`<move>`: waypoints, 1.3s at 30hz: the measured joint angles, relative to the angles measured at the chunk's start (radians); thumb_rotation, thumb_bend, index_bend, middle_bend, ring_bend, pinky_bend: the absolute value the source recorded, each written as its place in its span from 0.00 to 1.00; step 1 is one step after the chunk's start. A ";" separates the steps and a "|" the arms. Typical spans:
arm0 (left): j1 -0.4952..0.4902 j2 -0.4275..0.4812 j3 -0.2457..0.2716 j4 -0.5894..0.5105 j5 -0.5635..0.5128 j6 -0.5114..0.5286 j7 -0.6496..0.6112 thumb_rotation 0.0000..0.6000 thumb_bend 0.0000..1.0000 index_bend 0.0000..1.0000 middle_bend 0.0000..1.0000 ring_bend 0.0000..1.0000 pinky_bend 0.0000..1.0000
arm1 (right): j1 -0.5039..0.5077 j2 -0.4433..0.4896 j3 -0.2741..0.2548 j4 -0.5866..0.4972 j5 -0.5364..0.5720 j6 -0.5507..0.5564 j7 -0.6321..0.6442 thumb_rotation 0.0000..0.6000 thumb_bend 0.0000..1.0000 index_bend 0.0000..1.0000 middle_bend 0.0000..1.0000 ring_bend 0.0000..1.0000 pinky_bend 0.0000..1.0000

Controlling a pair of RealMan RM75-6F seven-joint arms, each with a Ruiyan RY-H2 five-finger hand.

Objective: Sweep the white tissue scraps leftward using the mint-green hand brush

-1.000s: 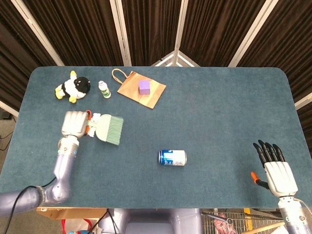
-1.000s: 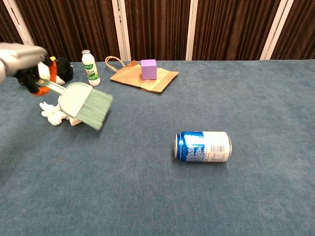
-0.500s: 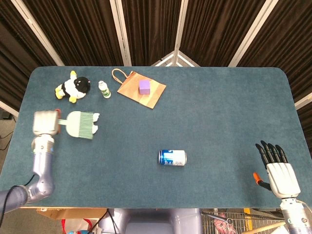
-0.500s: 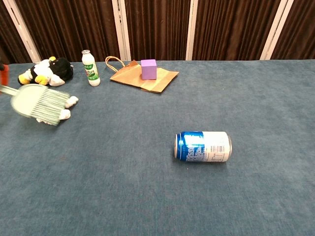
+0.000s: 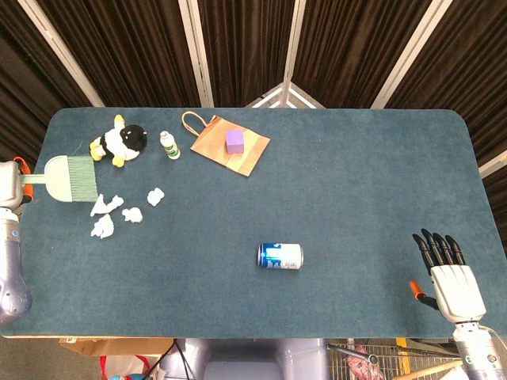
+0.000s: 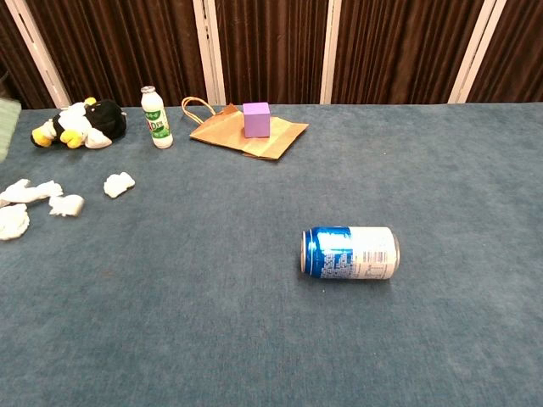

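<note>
Brush [image 5: 70, 177] moved left off scraps [image 5: 111, 214] | bristles point right, lengthwise left-right | left hand [image 5: 9, 184] gripping handle | right hand [image 5: 451, 279] spread

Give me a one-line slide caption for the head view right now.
Left robot hand holds the mint-green hand brush at the table's left edge, above scattered white tissue scraps.

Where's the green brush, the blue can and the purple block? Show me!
mint-green hand brush [image 5: 71, 178], head view, on the middle of its bristles.
blue can [image 6: 349, 253], chest view, on the middle of its side; it lies tipped over.
purple block [image 6: 256, 119], chest view, on its front face, atop the paper bag.
</note>
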State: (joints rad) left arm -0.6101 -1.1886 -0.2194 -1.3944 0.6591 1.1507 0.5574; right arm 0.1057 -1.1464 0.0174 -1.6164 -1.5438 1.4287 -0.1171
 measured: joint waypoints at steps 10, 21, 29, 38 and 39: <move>-0.029 -0.101 0.001 -0.078 0.027 0.015 0.048 1.00 0.69 0.79 1.00 1.00 1.00 | 0.003 0.001 0.002 0.001 0.002 -0.005 0.009 1.00 0.32 0.00 0.00 0.00 0.00; -0.085 -0.346 0.036 -0.014 0.014 0.051 0.178 1.00 0.69 0.79 1.00 1.00 1.00 | -0.003 0.007 0.000 0.003 0.001 0.003 0.018 1.00 0.32 0.00 0.00 0.00 0.00; -0.044 -0.261 0.060 0.017 0.022 0.055 0.179 1.00 0.69 0.79 1.00 1.00 1.00 | -0.010 0.014 -0.001 -0.003 0.001 0.013 0.019 1.00 0.32 0.00 0.00 0.00 0.00; 0.024 -0.110 0.032 -0.004 0.051 0.045 0.023 1.00 0.69 0.79 1.00 1.00 1.00 | -0.011 0.010 -0.002 -0.006 -0.002 0.014 -0.001 1.00 0.32 0.00 0.00 0.00 0.00; 0.031 -0.096 0.026 -0.015 0.064 0.047 -0.004 1.00 0.69 0.79 1.00 1.00 1.00 | -0.011 0.009 -0.002 -0.006 -0.003 0.013 -0.002 1.00 0.32 0.00 0.00 0.00 0.00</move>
State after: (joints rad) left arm -0.5790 -1.2847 -0.1939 -1.4091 0.7229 1.1977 0.5534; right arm 0.0949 -1.1371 0.0150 -1.6222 -1.5464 1.4417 -0.1194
